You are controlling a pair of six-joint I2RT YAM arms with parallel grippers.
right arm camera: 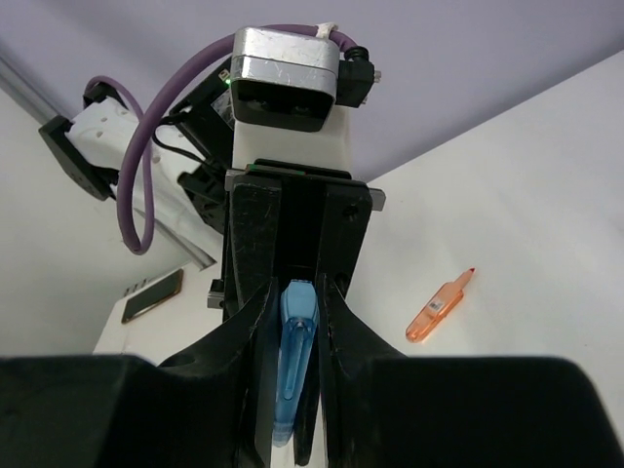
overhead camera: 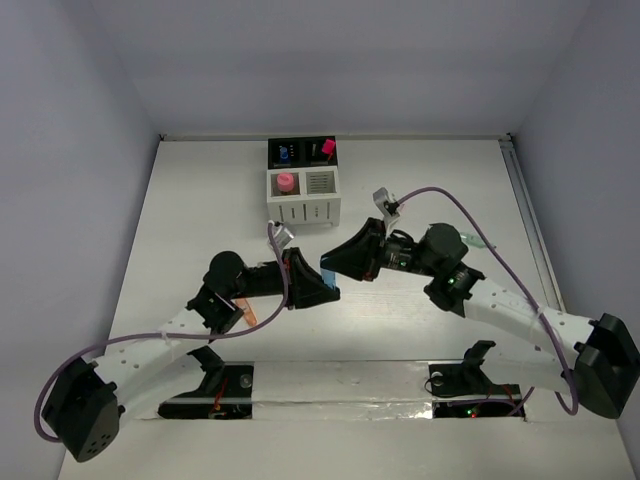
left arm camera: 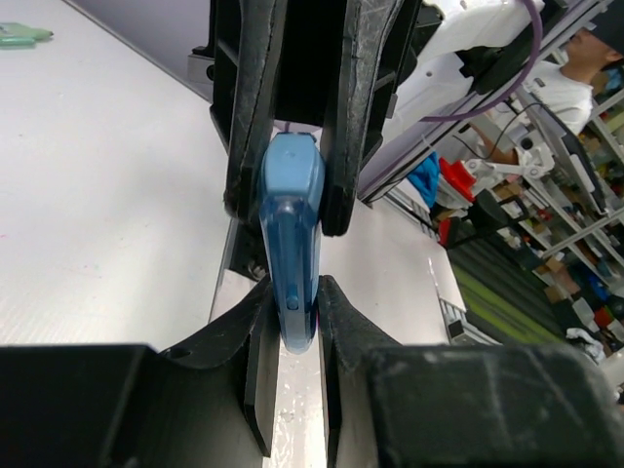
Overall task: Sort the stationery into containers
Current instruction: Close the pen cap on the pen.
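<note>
A pastel blue pen (overhead camera: 329, 278) hangs above the middle of the table, held from both ends. My left gripper (overhead camera: 318, 290) is shut on one end of the pen (left arm camera: 292, 312), and my right gripper (overhead camera: 340, 264) is shut on the other end (right arm camera: 295, 361). Each wrist view shows the other arm's fingers clamped on the pen just beyond its own. The containers (overhead camera: 303, 205) stand at the back centre: two black cups behind, two white slotted cups in front. One black cup holds a blue item (overhead camera: 285, 153), the other a pink-capped one (overhead camera: 326, 148). A pink item (overhead camera: 286, 182) sits in the left white cup.
An orange pen (overhead camera: 248, 313) lies on the table beside my left forearm, also visible in the right wrist view as the orange pen (right arm camera: 441, 307). A green item (overhead camera: 482, 245) lies behind my right arm. Walls close the table at left, back and right.
</note>
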